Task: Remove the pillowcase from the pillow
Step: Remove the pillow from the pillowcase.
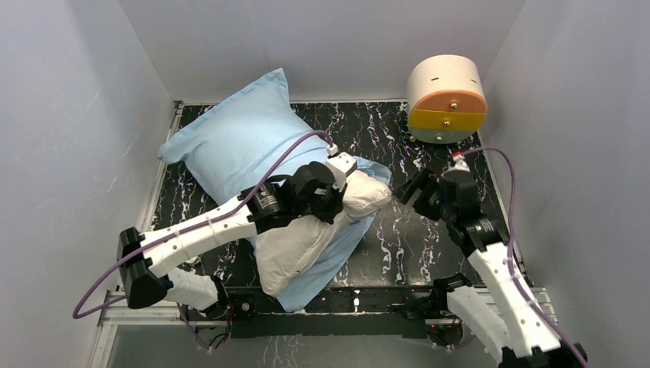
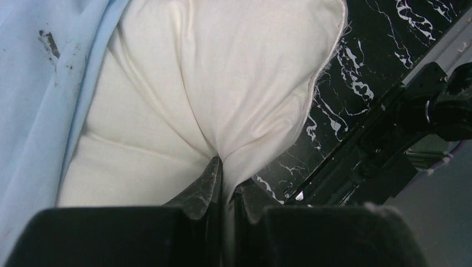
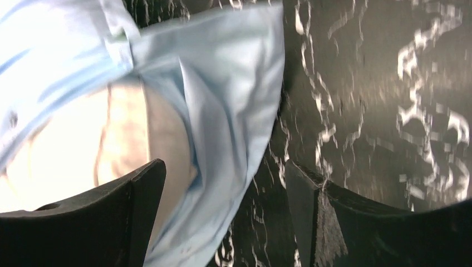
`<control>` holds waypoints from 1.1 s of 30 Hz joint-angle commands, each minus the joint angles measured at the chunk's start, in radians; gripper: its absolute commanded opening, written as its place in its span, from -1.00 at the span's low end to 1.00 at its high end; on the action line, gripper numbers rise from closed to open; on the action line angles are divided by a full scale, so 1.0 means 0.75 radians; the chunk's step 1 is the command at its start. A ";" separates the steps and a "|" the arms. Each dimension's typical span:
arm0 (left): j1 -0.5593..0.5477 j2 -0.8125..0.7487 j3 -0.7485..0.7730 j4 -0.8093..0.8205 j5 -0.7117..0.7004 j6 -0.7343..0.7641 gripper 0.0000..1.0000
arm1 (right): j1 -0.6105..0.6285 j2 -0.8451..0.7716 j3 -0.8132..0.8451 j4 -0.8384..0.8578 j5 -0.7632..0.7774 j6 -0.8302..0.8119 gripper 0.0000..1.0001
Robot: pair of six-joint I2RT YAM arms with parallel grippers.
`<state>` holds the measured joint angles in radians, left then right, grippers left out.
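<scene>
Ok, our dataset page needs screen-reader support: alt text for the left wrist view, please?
The left tool, shut, pinches a fold of the white pillow. The light blue pillowcase lies along the left edge; the black marbled table shows at right.

left pincer tight — right pincer wide

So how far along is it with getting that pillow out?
Roughly halfway. The near end of the white pillow is already out of the pillowcase. The left gripper is shut on a pinch of pillow fabric; the right gripper is open, holding nothing. The far end is still inside the cover.
</scene>
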<state>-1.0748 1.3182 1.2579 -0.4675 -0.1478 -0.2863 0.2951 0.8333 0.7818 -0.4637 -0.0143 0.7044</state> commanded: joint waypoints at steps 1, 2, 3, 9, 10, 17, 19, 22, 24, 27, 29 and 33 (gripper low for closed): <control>0.047 0.089 0.147 0.170 -0.070 -0.052 -1.00 | 0.001 -0.323 -0.176 -0.188 -0.082 0.170 0.73; 0.057 0.119 0.171 0.184 -0.058 -0.062 -1.00 | 0.001 -0.408 -0.213 -0.177 -0.110 0.216 0.73; 0.086 0.155 0.196 0.196 -0.025 -0.092 -1.00 | 0.001 -0.488 -0.247 -0.170 -0.124 0.263 0.74; 0.185 0.466 0.636 0.110 0.438 -0.104 0.31 | 0.001 -0.813 -0.357 -0.183 0.008 0.525 0.79; 0.185 0.500 0.722 0.045 0.449 -0.066 0.46 | 0.001 -0.836 -0.368 -0.150 -0.031 0.533 0.81; 0.190 0.188 0.536 -0.075 -0.023 0.018 0.97 | 0.001 -0.662 -0.374 -0.202 -0.222 0.401 0.84; 0.191 0.039 0.387 -0.116 -0.196 0.004 0.97 | 0.000 -0.603 -0.393 -0.206 -0.327 0.336 0.85; 0.195 -0.159 0.123 -0.167 -0.488 -0.035 0.97 | 0.001 -0.532 -0.556 0.214 -0.823 0.398 0.97; 0.194 -0.243 -0.008 -0.258 -0.582 -0.138 0.97 | 0.018 -0.454 -0.728 0.721 -1.031 0.604 0.97; 0.195 -0.397 -0.161 -0.323 -0.637 -0.319 0.97 | 0.103 -0.339 -0.677 0.721 -0.874 0.474 0.97; 0.194 -0.521 -0.265 -0.298 -0.668 -0.387 0.97 | 0.173 -0.234 -0.691 0.881 -0.810 0.477 0.97; 0.196 -0.643 -0.358 -0.286 -0.665 -0.449 0.97 | 0.326 0.070 -0.706 1.306 -0.757 0.542 0.97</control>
<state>-0.9295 0.9192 1.0191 -0.6720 -0.5667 -0.5209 0.4484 0.7238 0.2352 0.0853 -0.5873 1.0847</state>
